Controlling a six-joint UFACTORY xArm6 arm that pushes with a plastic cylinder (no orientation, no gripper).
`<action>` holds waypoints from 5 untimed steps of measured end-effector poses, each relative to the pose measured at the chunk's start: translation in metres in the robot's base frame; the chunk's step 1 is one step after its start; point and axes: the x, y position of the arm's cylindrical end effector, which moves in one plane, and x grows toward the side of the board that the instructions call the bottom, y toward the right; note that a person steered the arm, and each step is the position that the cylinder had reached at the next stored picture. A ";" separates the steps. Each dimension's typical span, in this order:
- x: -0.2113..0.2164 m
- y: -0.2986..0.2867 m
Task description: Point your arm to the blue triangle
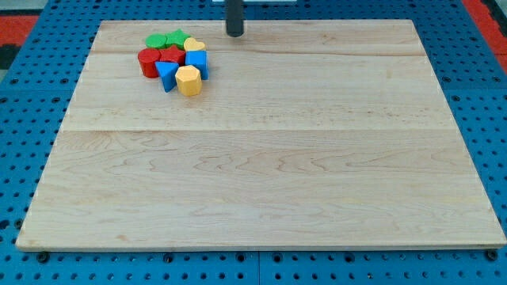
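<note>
The blue triangle (165, 75) lies at the lower left of a tight cluster of blocks near the board's top left. Touching it are a red cylinder (148, 62), a red star-shaped block (171, 55) and a yellow hexagon (188, 81). A blue cube (197, 62), a yellow heart-like block (195, 46), a green star-shaped block (177, 38) and a green rounded block (156, 40) make up the rest. My tip (235, 34) is at the board's top edge, to the right of the cluster and apart from it, well up and right of the blue triangle.
The wooden board (261, 158) lies on a blue perforated table (24, 119). A red surface (20, 20) shows at the view's top corners.
</note>
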 end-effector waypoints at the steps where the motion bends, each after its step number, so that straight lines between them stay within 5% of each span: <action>1: 0.014 0.013; 4: 0.138 0.051; 5: 0.178 -0.029</action>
